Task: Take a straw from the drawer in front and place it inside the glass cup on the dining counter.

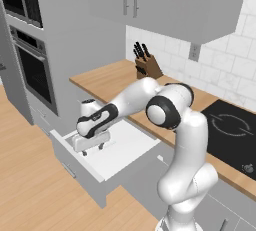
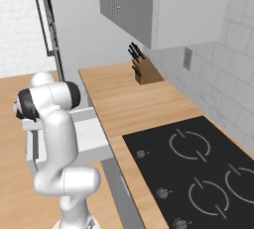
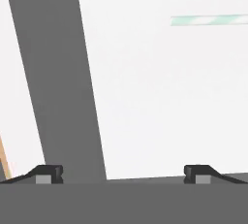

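Hand view gives us the white floor of the open drawer (image 3: 160, 97), and on it, toward the upper right of that picture, a thin pale green and white striped straw (image 3: 209, 20) lying flat. A grey band, apparently the drawer's wall, crosses the left side at a slant. Our two-finger gripper (image 3: 123, 174) has its dark fingertips (image 3: 47, 174) spread wide apart, with nothing between them; the straw lies well apart from both tips.

From the left base view, we see the wide light grey box drawer (image 1: 80, 167) pulled out from below the light wood counter (image 1: 107, 80), its white inside exposed. Our white arm bends down and the gripper (image 1: 91, 147) hangs over the drawer's left part. On the counter, a brown wooden knife block with black handles (image 1: 146, 64) stands by the white tiled wall, and a black cooktop (image 1: 235, 132) sits further right.
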You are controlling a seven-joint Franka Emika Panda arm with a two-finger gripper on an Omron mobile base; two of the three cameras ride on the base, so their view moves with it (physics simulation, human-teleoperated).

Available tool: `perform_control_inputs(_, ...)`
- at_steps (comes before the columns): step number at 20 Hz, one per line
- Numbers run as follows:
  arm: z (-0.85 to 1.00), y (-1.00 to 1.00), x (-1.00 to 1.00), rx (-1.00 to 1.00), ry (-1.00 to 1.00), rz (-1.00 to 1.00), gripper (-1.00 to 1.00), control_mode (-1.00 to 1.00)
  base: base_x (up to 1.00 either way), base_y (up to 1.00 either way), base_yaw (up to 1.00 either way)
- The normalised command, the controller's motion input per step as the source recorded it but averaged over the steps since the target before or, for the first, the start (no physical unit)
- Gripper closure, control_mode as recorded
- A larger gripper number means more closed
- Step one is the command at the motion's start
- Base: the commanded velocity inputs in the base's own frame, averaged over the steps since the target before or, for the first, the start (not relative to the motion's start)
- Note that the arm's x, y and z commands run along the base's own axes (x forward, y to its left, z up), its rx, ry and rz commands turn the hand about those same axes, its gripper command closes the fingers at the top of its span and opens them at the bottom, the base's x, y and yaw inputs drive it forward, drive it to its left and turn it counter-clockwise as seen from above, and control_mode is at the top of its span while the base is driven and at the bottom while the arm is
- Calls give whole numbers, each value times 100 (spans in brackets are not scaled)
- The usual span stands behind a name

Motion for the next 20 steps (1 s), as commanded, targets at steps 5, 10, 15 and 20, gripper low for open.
perform_control_inputs(5,-16,-6,39,2,0,0,-100,-100,0,0,0)
perform_control_inputs(10,-53,0,28,0,0,0,-100,-100,0,0,0)
perform_control_inputs(15,-59,0,20,0,0,1,-100,-100,0,0,0)
perform_control_inputs(20,-42,18,-1,1,0,3,-100,-100,0,0,0)
